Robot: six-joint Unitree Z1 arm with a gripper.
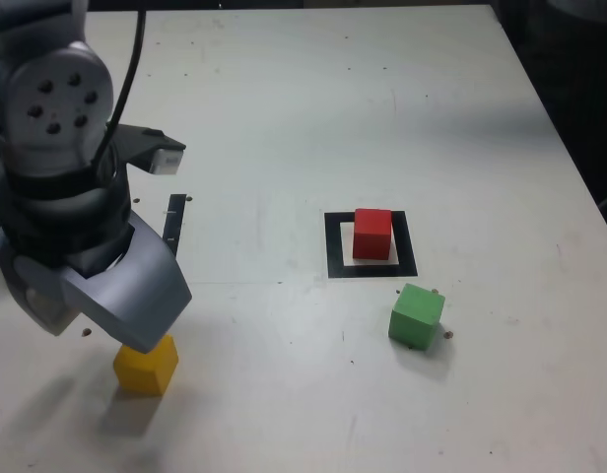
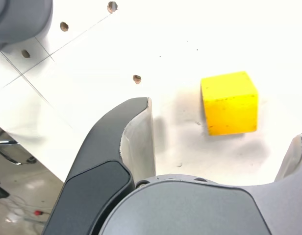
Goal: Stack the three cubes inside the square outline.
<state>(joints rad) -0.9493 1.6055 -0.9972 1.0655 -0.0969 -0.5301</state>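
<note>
Plainly, the smooth fingers (image 2: 139, 142) stand wide open near the matte yellow cube (image 2: 230, 104), towards the surface's (image 1: 264, 394) left edge in the exterior view; the red cube (image 1: 372, 235) sits inside the black square outline (image 1: 335, 246), the green cube (image 1: 417, 316) just outside.

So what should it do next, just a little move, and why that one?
Probably ease the gripper down around the yellow cube, then close. In the wrist view its jaws stand open with the cube between and beyond the tips, not yet gripped, while the red cube already sits inside the square outline.
</note>
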